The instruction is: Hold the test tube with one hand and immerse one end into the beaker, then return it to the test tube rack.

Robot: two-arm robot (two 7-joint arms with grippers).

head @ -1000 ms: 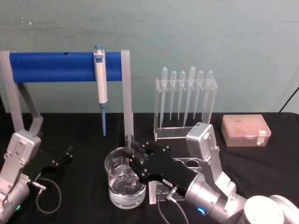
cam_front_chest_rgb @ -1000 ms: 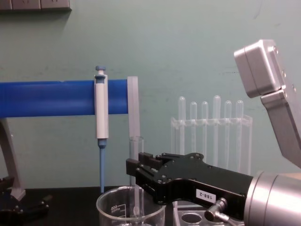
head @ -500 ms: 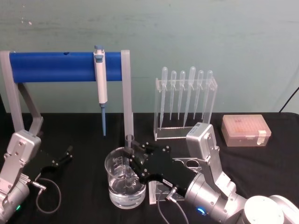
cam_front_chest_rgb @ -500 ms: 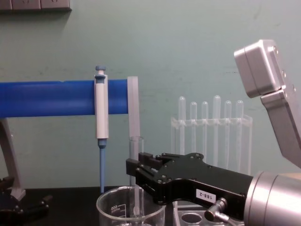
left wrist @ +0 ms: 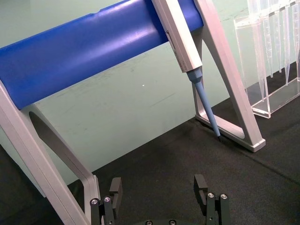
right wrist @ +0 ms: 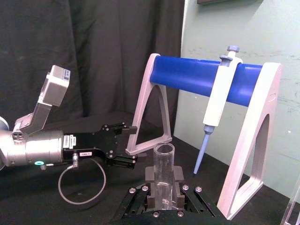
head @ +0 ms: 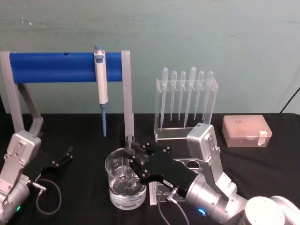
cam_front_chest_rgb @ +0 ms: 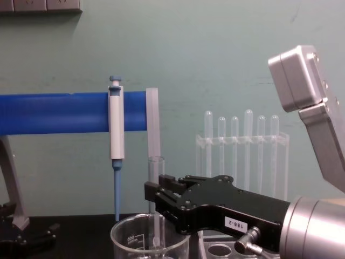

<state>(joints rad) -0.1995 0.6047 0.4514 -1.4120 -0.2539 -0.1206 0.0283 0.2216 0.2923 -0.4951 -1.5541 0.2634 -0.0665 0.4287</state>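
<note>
My right gripper (head: 131,162) is shut on the test tube (head: 129,142), a clear open-rimmed glass tube held upright. The tube's lower end reaches down inside the beaker (head: 118,188), which holds clear liquid in its lower part. The chest view shows the right gripper (cam_front_chest_rgb: 155,198) clamping the test tube (cam_front_chest_rgb: 156,171) just above the beaker (cam_front_chest_rgb: 131,238) rim. In the right wrist view the test tube (right wrist: 164,165) stands between the black fingers (right wrist: 150,176). My left gripper (head: 62,159) rests open at the table's left; the left gripper (left wrist: 158,191) has nothing between its fingers.
A blue-barred stand (head: 56,66) with a white and blue pipettor (head: 100,77) hangs behind the beaker. A clear rack of pipettes (head: 186,101) stands at the back centre, a pink tip box (head: 246,131) to its right. A tube rack (head: 187,164) lies under my right arm.
</note>
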